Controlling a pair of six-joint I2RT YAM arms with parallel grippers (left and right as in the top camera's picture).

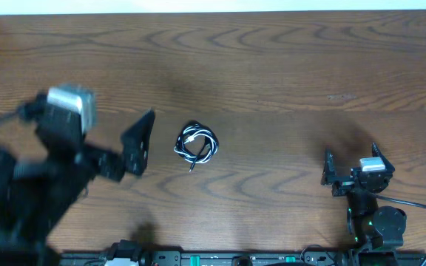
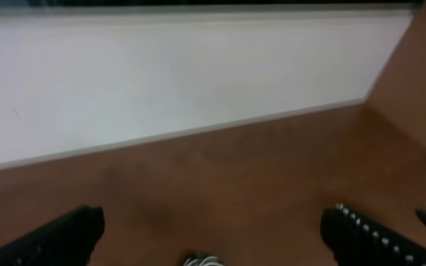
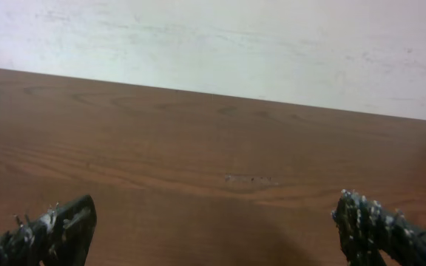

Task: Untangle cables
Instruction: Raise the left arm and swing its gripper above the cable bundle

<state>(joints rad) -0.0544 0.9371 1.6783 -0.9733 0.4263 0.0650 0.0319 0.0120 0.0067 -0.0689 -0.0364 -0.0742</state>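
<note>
A small bundle of cables (image 1: 197, 144), white and black cords coiled together, lies on the wooden table (image 1: 272, 74) near its middle. My left gripper (image 1: 143, 144) hangs just left of the bundle, apart from it, with its jaws spread wide and nothing between them. In the left wrist view only the top of the cables (image 2: 203, 260) shows at the bottom edge, between the open fingers (image 2: 65, 235) of the left gripper (image 2: 213, 222). My right gripper (image 1: 351, 157) stands open over bare wood at the front right, far from the bundle. The right gripper (image 3: 214, 210) holds nothing.
A white wall (image 2: 161, 81) runs along the table's far edge. A wooden side panel (image 2: 420, 89) rises at the table's end in the left wrist view. A faint scuff (image 3: 251, 178) marks the wood ahead of the right gripper. The arm bases (image 1: 376, 222) sit along the front edge.
</note>
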